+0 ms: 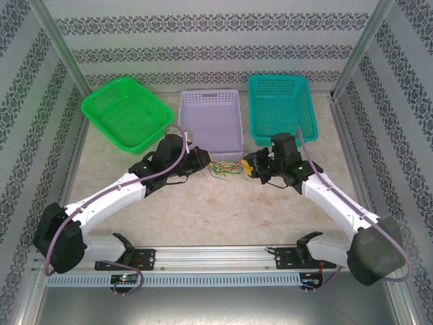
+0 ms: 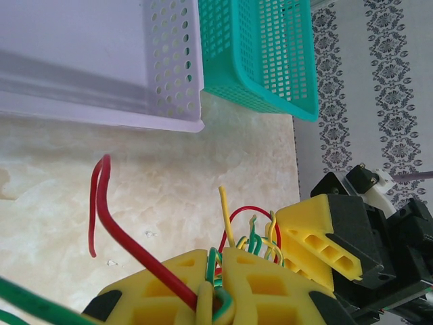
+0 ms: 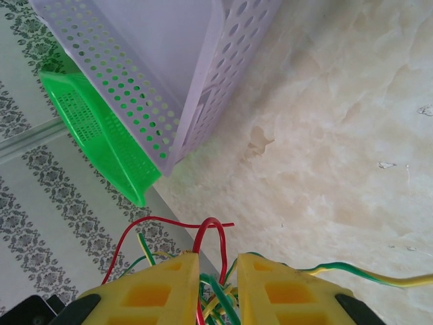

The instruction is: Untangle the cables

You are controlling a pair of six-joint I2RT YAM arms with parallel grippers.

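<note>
Though tangled, thin glossy cables [image 1: 223,168]

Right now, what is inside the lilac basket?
From above, the lilac basket shows a bare floor. The cables are in front of it, held by the left gripper and right gripper. The left arm covers its near left corner, so that part is unseen.

Left tool [image 2: 215,298] clamped, right tool [image 3: 218,296] gripping, slightly parted.

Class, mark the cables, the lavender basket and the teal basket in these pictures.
cables [image 1: 224,169]: top view, middle of the tangle.
lavender basket [image 1: 210,100]: top view, far wall.
teal basket [image 1: 277,82]: top view, far wall.
</note>
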